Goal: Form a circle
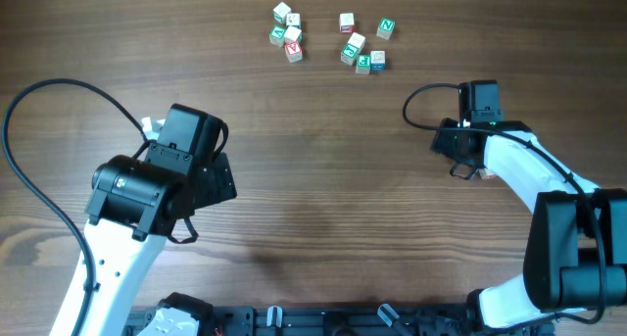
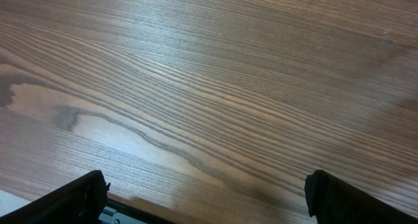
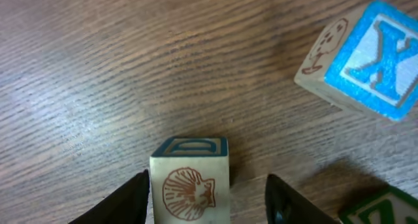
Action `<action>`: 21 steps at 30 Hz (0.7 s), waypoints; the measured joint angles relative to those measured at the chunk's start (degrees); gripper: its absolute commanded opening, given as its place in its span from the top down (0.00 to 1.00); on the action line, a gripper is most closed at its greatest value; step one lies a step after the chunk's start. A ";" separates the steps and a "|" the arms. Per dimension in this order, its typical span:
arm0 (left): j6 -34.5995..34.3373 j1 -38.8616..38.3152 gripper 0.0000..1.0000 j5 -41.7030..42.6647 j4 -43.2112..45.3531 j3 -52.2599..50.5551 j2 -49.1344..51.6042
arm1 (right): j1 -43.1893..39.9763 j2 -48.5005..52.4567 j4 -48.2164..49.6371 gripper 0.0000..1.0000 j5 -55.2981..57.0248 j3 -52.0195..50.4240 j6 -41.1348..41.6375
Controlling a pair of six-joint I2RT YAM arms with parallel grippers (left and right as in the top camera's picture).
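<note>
Letter cubes [image 3: 339,61] lie on the tabletop [image 3: 98,67] under the right gripper [image 3: 208,188]. The shell cube [image 3: 189,188] sits between its parted jaws, slack on one side, unclamped. Blue X cube [image 3: 375,61] is nearby. Left gripper [image 2: 206,201] is wide open and empty. Wood looks light and rigid and may skid, so pinch opposite flat faces. No containers seen.

The desk [image 1: 323,179] is dark brown wood with fine grain lines running along it; the left wrist view shows a paler streak in the grain. Toward its far edge lies a loose scatter of small wooden letter cubes in two bunches. The left bunch [image 1: 292,34] is five cubes packed close, marked green and red. The right bunch [image 1: 357,42] is looser, with a green-marked cube [image 1: 386,27] on its right and a red-marked cube [image 1: 346,23] on its left.
</note>
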 measured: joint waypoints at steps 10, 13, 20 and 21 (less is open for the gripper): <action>0.00 0.00 0.00 0.00 0.00 0.00 0.00 | 0.00 0.00 -2.45 0.62 -1.51 0.00 2.10; 0.00 0.00 0.00 0.00 0.00 0.00 0.00 | 0.00 0.00 -2.43 0.32 -1.55 0.00 2.23; 0.00 0.00 0.00 0.00 0.00 0.00 0.00 | 0.00 0.00 -2.84 0.29 0.04 0.00 0.35; 0.00 0.00 0.00 0.00 0.00 0.00 0.00 | 0.00 0.00 -2.82 0.33 0.07 0.00 -0.20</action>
